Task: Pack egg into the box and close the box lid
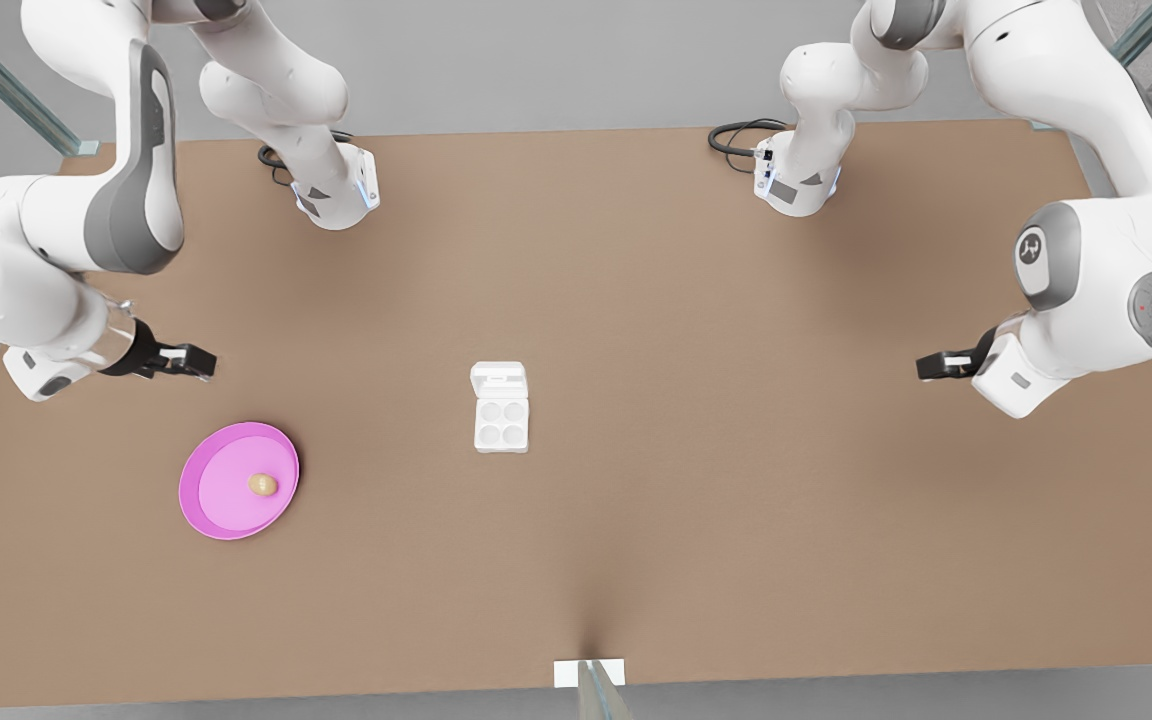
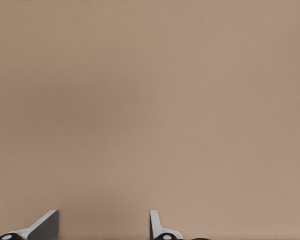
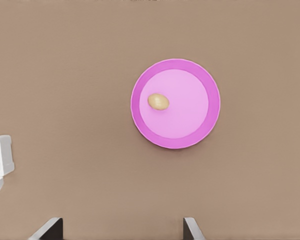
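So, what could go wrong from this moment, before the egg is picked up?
The egg lies loose on the pink plate, so the open right gripper might nudge it and make it roll. The box has small cups, so a badly centred drop could miss. The box lid lies open, and pushing it could slide the box. The open left gripper waits.

Bright, even light, soft shadows, no glare

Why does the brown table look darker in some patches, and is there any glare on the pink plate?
Front view: soft dark shadows spread on the table below both arms' bases; the pink plate shows no glare. Right wrist view: plate and egg evenly lit. Left wrist view: faint shading only.
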Robot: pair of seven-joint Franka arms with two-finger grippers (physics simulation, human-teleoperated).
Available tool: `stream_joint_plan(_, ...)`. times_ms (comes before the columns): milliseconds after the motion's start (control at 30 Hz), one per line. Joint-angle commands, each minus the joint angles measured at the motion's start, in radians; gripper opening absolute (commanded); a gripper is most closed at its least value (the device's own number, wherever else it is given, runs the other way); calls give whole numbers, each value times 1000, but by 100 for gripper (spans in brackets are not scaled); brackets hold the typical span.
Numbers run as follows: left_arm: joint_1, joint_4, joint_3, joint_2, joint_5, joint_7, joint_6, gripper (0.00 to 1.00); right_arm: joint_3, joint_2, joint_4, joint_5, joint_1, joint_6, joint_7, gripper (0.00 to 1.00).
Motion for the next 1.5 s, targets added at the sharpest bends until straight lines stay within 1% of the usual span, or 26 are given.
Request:
stream_joint_plan(0,0,0,0,1,1,1,0,100,-1,0,0,5,2,2,-5,100)
stream_joint_plan(267,0,-12,20,35,-8,-6,0,100,-3,5,0,2,-1,2,-9,100)
stream_joint_plan(300,0,-12,21,39,-8,-6,4,100,12,21,4,-1,8,9,-9,100)
stream_joint_plan(333,0,-11,20,47,-9,-6,1,100,71,37,-9,10,-5,77,-6,100)
stream_joint_plan(367,0,-11,20,47,-9,-6,1,100,91,64,-43,61,5,173,-54,100)
stream_joint_plan(400,0,-11,20,53,-9,-6,4,100,121,81,-134,62,8,324,-187,100)
stream_joint_plan(433,0,-11,20,53,-9,-6,4,100,134,89,-164,64,8,380,-239,100)
stream_joint_plan(467,0,-11,20,55,-9,-6,4,100,134,89,-224,111,8,478,-362,100)
stream_joint_plan(500,0,-11,20,56,-9,-6,8,100,132,95,-315,191,1,635,-575,100)
stream_joint_plan(533,0,-11,20,56,-9,-6,8,100,131,130,-325,321,-4,676,-719,100)
stream_joint_plan(567,0,-11,20,56,-9,-6,8,100,129,134,-403,383,-5,840,-888,100)
stream_joint_plan(600,0,-11,20,56,-8,-6,6,100,127,133,-456,461,-5,943,-1015,100)
stream_joint_plan(667,0,-11,21,56,-8,-5,9,100,97,172,-496,702,-8,1040,-1347,100)
stream_joint_plan(700,0,-9,20,56,-8,-5,8,100,68,187,-528,896,-8,1068,-1610,100)
stream_joint_plan(733,0,-11,20,56,-8,-5,8,100,29,210,-542,1146,-8,1059,-1911,100)
stream_joint_plan(767,0,-11,21,56,-8,-5,8,100,12,236,-542,1286,-11,1037,-2092,100)
stream_joint_plan(800,0,-11,20,61,-8,-5,8,100,-29,265,-532,1288,-16,960,-2135,100)
stream_joint_plan(833,0,-9,20,61,-8,-5,9,100,-66,296,-531,1369,-18,904,-2223,100)
stream_joint_plan(867,0,-9,21,61,-8,-5,9,100,-93,328,-517,1415,-22,861,-2230,100)
stream_joint_plan(900,0,-9,20,61,-8,-5,9,100,-141,371,-491,1447,-30,789,-2218,100)
stream_joint_plan(967,0,-9,20,61,-8,-5,9,100,-153,400,-485,1469,-47,730,-2117,100)
stream_joint_plan(1000,0,-9,20,61,-8,-5,9,100,-156,403,-483,1469,-47,713,-2143,100)
stream_joint_plan(1033,0,-9,20,61,-8,-5,9,100,-167,414,-482,1469,-47,710,-2241,100)
stream_joint_plan(1100,0,-6,20,61,-8,-5,9,100,-238,497,-408,1467,-47,597,-2350,100)
stream_joint_plan(1233,0,-5,20,61,-8,-5,8,100,-244,540,-361,1466,-53,555,-2392,100)
stream_joint_plan(1467,0,0,20,61,-8,-5,8,100,-239,594,-304,1497,-56,554,-2387,100)
